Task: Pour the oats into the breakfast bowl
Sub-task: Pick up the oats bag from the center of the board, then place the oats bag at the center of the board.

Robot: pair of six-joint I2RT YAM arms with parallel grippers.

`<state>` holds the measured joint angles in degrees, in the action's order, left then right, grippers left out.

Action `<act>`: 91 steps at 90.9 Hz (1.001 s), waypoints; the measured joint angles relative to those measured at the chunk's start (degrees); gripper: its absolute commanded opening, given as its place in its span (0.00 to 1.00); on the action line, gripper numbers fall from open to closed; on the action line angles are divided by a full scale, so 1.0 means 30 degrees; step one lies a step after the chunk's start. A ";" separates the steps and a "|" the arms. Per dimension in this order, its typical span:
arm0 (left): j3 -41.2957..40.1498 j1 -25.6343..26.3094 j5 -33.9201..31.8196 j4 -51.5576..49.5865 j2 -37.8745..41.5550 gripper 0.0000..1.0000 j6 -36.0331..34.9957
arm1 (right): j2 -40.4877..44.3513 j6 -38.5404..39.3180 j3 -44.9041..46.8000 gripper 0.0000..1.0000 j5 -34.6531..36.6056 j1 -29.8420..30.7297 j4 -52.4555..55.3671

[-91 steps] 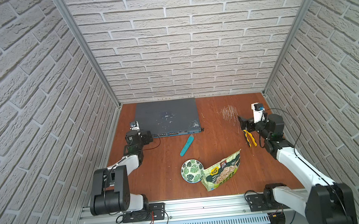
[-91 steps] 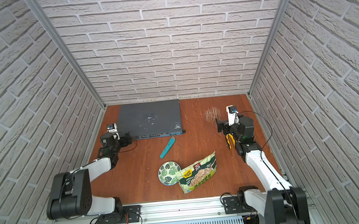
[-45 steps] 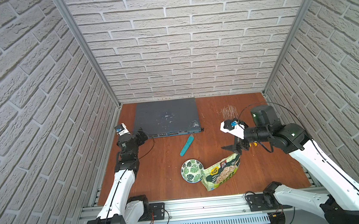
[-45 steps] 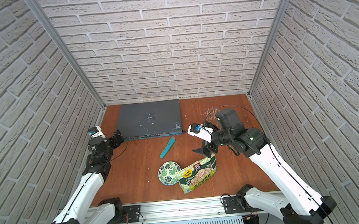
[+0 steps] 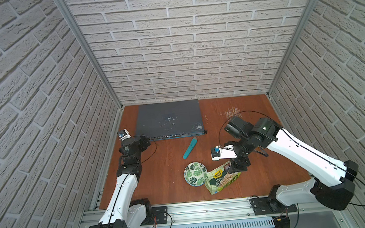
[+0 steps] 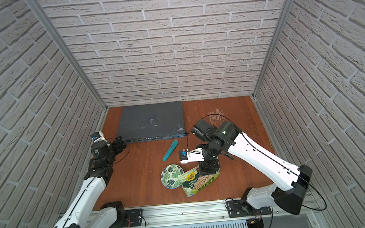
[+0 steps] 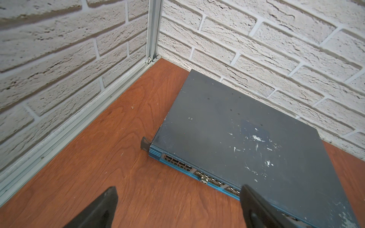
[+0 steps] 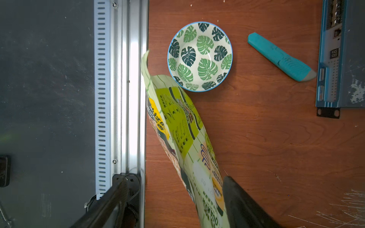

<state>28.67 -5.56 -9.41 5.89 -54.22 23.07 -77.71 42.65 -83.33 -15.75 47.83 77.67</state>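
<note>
The right arm reaches in from the front rail, wrist bent down over the oats pouch (image 5: 223, 179), which lies on the bench (image 5: 160, 178) against the breakfast bowl (image 5: 195, 173). The right end effector (image 8: 173, 180) is spread astride the pouch's end, and one of its fingers (image 8: 237, 193) seems to touch it. The left arm stretches along the side wall, its left end effector (image 7: 178, 188) spread wide and holding nothing.

We find the brick walls (image 5: 171, 51) evenly, brightly lit from above in both top views, shadows soft. In the right wrist view glare whitens the aluminium rail (image 8: 134, 59); the fingers (image 8: 243, 205) of the right gripper (image 8: 176, 180) blur.
</note>
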 measured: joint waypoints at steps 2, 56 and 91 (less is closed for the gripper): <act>0.0000 0.0000 -0.0007 -0.0007 0.0000 0.98 0.0007 | -0.0233 0.0044 0.0000 0.68 0.0146 0.0051 0.0029; 0.0015 0.0342 -0.0947 -0.1341 0.0364 0.98 0.0816 | 0.1610 -0.0918 0.1406 0.03 0.0284 -0.3155 -0.1698; 0.2900 0.2973 -0.0867 -0.3840 -0.0393 0.98 0.1734 | -0.0532 -0.8728 -0.3810 0.03 0.1574 -0.6222 -0.0539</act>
<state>37.36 3.36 -12.01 -5.63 -55.40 28.27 -79.31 16.47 -94.76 -11.03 29.17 76.05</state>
